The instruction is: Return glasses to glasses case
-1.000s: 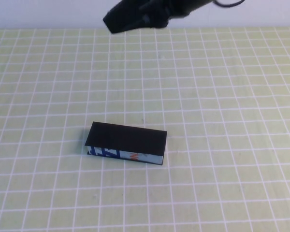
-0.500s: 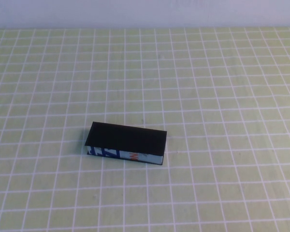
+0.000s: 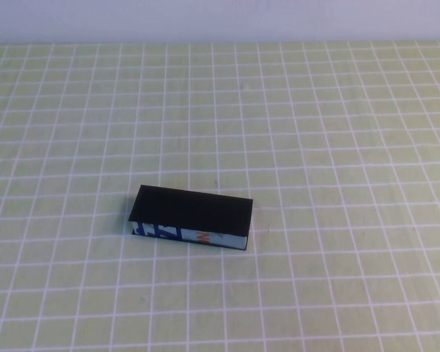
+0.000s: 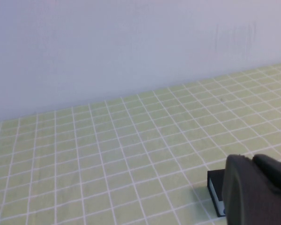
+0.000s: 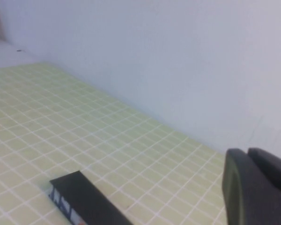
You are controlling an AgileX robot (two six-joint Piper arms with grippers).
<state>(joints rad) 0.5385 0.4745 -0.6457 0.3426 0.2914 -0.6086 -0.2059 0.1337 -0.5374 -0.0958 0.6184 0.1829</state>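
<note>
The case [image 3: 191,217] lies shut near mid-table [image 3: 337,147], long axis running left-right, slightly skewed, printed side toward the robot, bare cloth all round. The right gripper [image 5: 257,187], raised above the table, is pressed together; the left gripper [image 4: 255,190], also raised near the case, is shut too.

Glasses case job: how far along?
Looks done, or nearly so. The glasses case lies shut on the green grid mat, lid flat, and no glasses show outside it; whether they sit inside cannot be seen. Nothing is in hand: the right hand is shut and empty, off to the case's side, and the left hand holds nothing, clear of it. Nothing visible is left.
</note>
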